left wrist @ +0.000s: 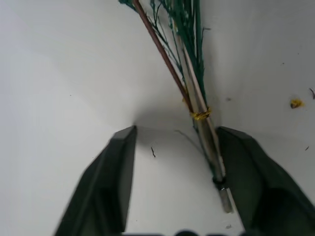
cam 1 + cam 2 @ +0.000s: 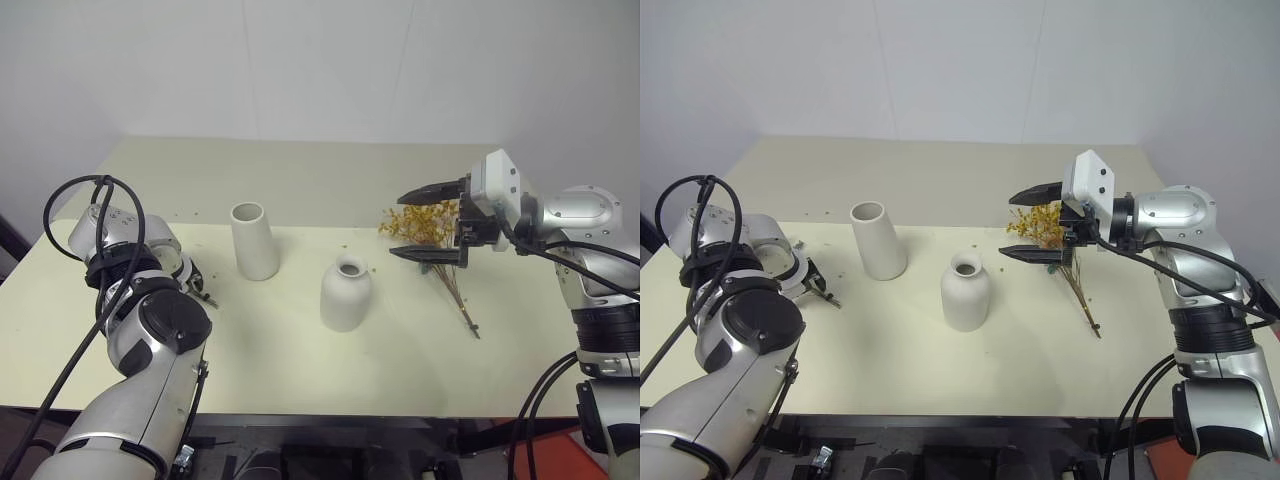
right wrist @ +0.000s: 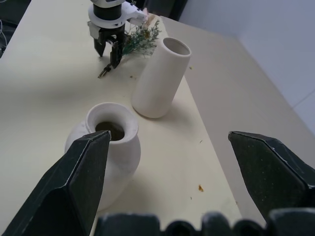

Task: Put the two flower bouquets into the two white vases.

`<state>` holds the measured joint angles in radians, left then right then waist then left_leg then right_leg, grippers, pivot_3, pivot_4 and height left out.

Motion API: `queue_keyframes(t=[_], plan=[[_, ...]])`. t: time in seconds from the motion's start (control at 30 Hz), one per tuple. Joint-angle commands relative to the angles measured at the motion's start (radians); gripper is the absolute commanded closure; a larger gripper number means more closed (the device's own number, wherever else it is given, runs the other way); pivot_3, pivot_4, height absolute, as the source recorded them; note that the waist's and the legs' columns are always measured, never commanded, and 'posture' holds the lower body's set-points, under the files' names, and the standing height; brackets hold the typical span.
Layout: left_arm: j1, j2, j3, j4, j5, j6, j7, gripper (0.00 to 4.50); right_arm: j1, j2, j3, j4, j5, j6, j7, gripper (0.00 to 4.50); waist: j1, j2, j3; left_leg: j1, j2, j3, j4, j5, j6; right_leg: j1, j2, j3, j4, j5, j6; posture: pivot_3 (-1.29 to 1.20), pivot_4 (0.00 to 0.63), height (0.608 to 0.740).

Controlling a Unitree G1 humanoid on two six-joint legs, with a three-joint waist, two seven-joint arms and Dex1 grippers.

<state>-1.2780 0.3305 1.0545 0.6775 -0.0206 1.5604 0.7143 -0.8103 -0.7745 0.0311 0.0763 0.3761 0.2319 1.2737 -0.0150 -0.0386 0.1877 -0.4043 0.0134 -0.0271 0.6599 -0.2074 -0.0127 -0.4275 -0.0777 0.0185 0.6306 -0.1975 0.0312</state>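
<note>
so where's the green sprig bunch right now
The green sprig bunch lies flat on the table's left side, to the left of the tall vase, its stem ends between the fingers of the left tool.

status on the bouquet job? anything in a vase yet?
Nothing is done: the tall vase and the short narrow-neck vase stand with no flowers in them. In hand: the left end effector straddles the green sprig bunch's stems on the table, one finger against them, not clamped. The right end effector hovers open over the yellow-orange bouquet, which lies flat. Both placements remain.
</note>
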Motion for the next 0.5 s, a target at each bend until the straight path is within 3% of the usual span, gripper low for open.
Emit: queue_keyframes(t=[0.03,0.2,0.33,0.4,0.5], plan=[[-0.014,-0.007,0.004,-0.02,0.018,0.0,-0.012,3.08,-0.001,-0.024,-0.042,-0.042,0.017,0.014,-0.006,0.0,0.0,0.0,0.0,0.0,0.0,0.0,0.0,0.0,0.0,0.0,0.0,0.0,0.0,0.0,0.0,0.0,0.15,0.74],[-0.016,-0.014,-0.024,-0.062,0.032,0.023,-0.052,4.46,0.012,-0.029,-0.049,-0.056,0.022,0.024,-0.007,0.0,-0.001,0.0,0.0,0.0,0.0,0.0,0.0,0.0,0.0,0.0,0.0,0.0,0.0,0.0,0.0,0.0,0.15,0.74],[-0.005,-0.015,-0.074,-0.112,0.047,0.05,-0.094,4.46,0.018,-0.03,-0.053,-0.059,0.026,0.027,-0.006,0.0,-0.001,0.0,0.0,0.0,0.0,0.0,0.0,0.0,0.0,0.0,0.0,0.0,0.0,0.0,0.0,0.0,0.15,0.74],[0.023,-0.015,-0.15,-0.16,0.042,0.054,-0.139,4.46,0.022,-0.03,-0.054,-0.061,0.028,0.029,-0.006,0.0,-0.001,0.0,0.0,0.0,0.0,0.0,0.0,0.0,0.0,0.0,0.0,0.0,0.0,0.0,0.0,0.0,0.15,0.74],[0.12,0.0,-0.359,-0.312,-0.012,0.035,-0.274,4.46,0.023,-0.028,-0.055,-0.059,0.032,0.031,-0.004,0.0,-0.004,0.0,0.0,0.0,0.0,0.0,0.0,0.0,0.0,0.0,0.0,0.001,0.0,0.0,0.0,0.0,0.15,0.74]])
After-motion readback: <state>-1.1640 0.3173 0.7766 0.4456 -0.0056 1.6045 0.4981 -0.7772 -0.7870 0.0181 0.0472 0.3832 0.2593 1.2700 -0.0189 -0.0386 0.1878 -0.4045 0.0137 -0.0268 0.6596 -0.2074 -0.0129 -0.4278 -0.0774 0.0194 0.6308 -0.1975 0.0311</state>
